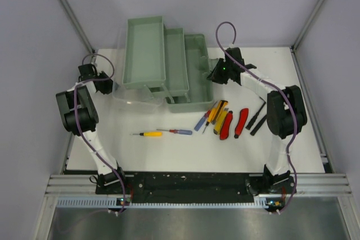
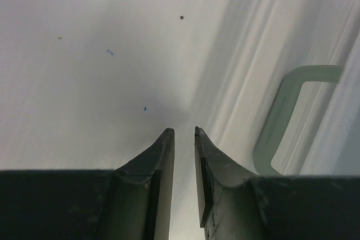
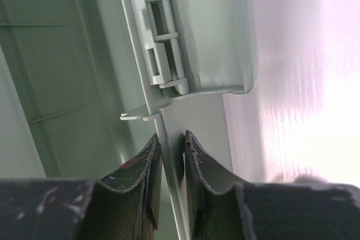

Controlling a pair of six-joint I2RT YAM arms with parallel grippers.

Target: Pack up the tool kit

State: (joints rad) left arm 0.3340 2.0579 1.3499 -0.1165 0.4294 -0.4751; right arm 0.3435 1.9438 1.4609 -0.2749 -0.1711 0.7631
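The pale green toolbox (image 1: 197, 85) stands at the back of the table, its tiered trays (image 1: 145, 51) swung out to the left. Its translucent lid (image 1: 132, 98) lies low on the left. My right gripper (image 1: 215, 75) is slightly open around the toolbox's thin right wall (image 3: 169, 155), just below a latch (image 3: 163, 54). My left gripper (image 1: 106, 82) is at the lid's left edge. Its fingertips (image 2: 169, 139) stand a narrow gap apart over the white table top (image 2: 112, 71), with a green handle (image 2: 275, 127) to their right. Whether the lid's rim is between them I cannot tell.
Loose tools lie in front of the box: a yellow screwdriver (image 1: 147, 134), a red and blue screwdriver (image 1: 175, 131), a blue screwdriver (image 1: 201, 121), a yellow utility knife (image 1: 219, 113), two red-handled pliers (image 1: 226, 126) and black tools (image 1: 257, 122) at the right.
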